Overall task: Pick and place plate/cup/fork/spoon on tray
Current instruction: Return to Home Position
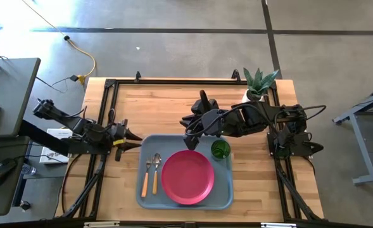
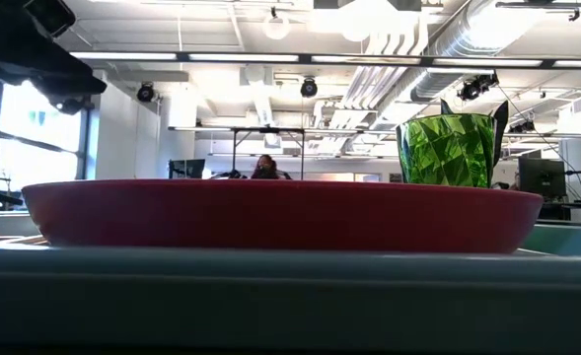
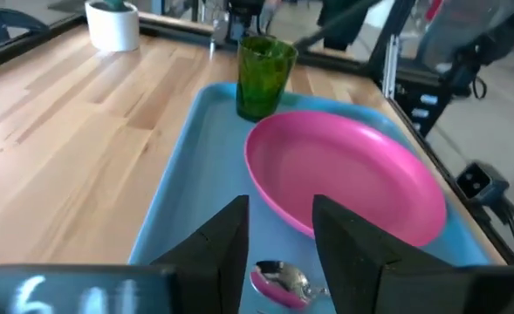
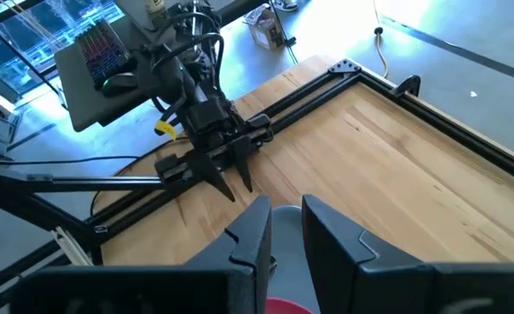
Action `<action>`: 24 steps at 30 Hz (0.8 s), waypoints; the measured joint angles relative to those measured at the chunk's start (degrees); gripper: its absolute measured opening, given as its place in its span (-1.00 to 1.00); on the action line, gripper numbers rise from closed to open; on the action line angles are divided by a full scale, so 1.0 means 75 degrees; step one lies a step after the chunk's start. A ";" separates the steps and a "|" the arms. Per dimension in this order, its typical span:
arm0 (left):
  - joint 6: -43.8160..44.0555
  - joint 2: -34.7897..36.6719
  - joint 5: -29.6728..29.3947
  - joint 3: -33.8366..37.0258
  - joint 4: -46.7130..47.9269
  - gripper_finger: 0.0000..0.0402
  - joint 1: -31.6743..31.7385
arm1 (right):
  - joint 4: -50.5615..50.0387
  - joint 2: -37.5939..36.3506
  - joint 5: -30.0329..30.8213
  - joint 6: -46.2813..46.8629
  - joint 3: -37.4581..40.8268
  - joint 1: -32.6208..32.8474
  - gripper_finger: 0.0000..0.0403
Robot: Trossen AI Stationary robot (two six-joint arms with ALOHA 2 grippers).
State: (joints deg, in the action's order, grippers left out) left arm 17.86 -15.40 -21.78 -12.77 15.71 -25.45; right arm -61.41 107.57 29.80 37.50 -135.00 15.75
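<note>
All four items lie on the tray; both jaws stand open and empty, and the right gripper is well above the cup.

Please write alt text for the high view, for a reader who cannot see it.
A grey-blue tray on a wooden table holds a pink plate, a green cup, a fork and a spoon. The left pincer is at its left edge, the right pincer above its far edge.
</note>
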 joint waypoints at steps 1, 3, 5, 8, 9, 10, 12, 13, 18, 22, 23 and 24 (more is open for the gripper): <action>-0.0013 0.0124 0.0004 0.0121 -0.0109 -0.44 0.0049 | 0.0001 0.0000 0.0000 0.0002 0.0000 0.0000 -0.71; -0.0091 0.0355 -0.0018 0.0360 -0.0426 -0.48 0.0209 | 0.0001 0.0000 0.0000 0.0000 0.0000 0.0000 -0.71; -0.0221 0.0560 -0.0020 0.0541 -0.0690 -0.53 0.0425 | 0.0001 0.0000 0.0000 0.0000 0.0000 0.0000 -0.71; -0.0439 0.0775 0.0068 0.0666 -0.0975 -0.59 0.0812 | 0.0001 0.0000 0.0012 0.0001 0.0000 0.0000 -0.71; -0.0499 0.0825 0.0150 0.0700 -0.1071 -0.61 0.0947 | 0.0001 -0.0001 0.0033 0.0000 0.0000 0.0000 -0.71; -0.0587 0.0865 0.0283 0.0733 -0.1145 -0.63 0.1083 | 0.0002 -0.0003 0.0066 0.0000 0.0000 0.0000 -0.71; -0.0763 0.0943 0.0643 0.0749 -0.1195 -0.68 0.1375 | -0.0003 -0.0006 0.0209 -0.0020 0.0000 0.0000 -0.71; -0.0831 0.0950 0.0820 0.0749 -0.1264 -0.71 0.1520 | -0.0017 -0.0017 0.0233 -0.0058 0.0000 0.0000 -0.71; -0.1012 0.0944 0.1151 0.0749 -0.1500 -0.91 0.2318 | -0.0206 -0.0152 0.0264 -0.0236 0.0000 -0.0003 -0.71; -0.1094 0.0944 0.1491 0.0749 -0.1889 -0.98 0.2949 | -0.0485 -0.0331 0.0588 -0.0262 0.0000 -0.0003 -0.71; -0.1133 0.0944 0.1689 0.0749 -0.1943 -0.98 0.3095 | -0.0592 -0.0395 0.0667 -0.0263 0.0000 -0.0003 -0.71; -0.1143 0.0944 0.1873 0.0749 -0.1967 -0.99 0.3232 | -0.0716 -0.0452 0.0734 -0.0262 0.0000 -0.0010 -0.71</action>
State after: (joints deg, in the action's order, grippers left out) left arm 9.29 -8.32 -7.74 -7.16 0.96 -1.20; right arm -66.78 104.18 35.31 35.53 -135.00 15.67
